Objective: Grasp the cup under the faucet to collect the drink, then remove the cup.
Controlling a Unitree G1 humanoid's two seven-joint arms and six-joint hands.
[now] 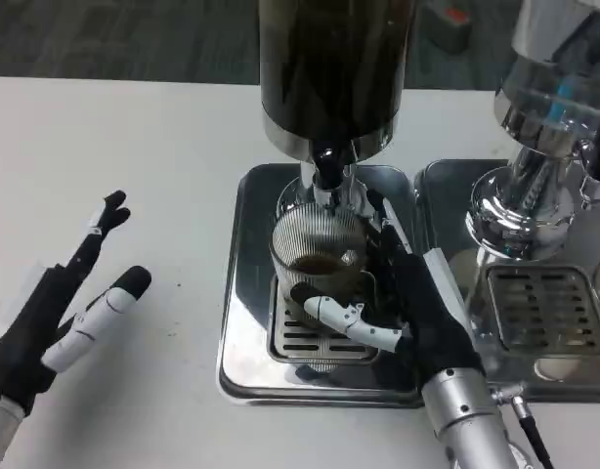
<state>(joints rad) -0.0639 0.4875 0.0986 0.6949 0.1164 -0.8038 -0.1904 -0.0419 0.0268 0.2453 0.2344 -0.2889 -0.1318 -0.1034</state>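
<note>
Cup (pixel 318 256) first, since that's your target: clear ribbed glass, vertical flutes all round, a shallow pool of dark brown drink in the bottom, standing upright on the slotted grate of the left steel drip tray (pixel 243 322), directly under the black faucet (pixel 326 168). Now sweep left to right. Your left hand (pixel 61 315) hovers above the white table (pixel 163 147), well apart from the tray, fingers stretched out and spread, grasping nothing; black fingertips point up and away, one white finger angled beside them. Next comes the tray, shiny, with raised rim, cup at its centre. Above it you have the tall dark dispenser (pixel 334 68) with a chrome band at its base, the faucet hanging from that band just over the cup's mouth. Your right hand (pixel 398 303) is still open around the cup: the white thumb curls across the front of the glass low down, black fingers run up its right side, but it's not grasping the cup yet. Silver forearm comes in from the bottom edge. Further right, a second steel tray (pixel 447 195) with its own grate carries a chrome-based second dispenser (pixel 549 107) with a clear body. Whether liquid is flowing from the faucet, you can't tell.
</note>
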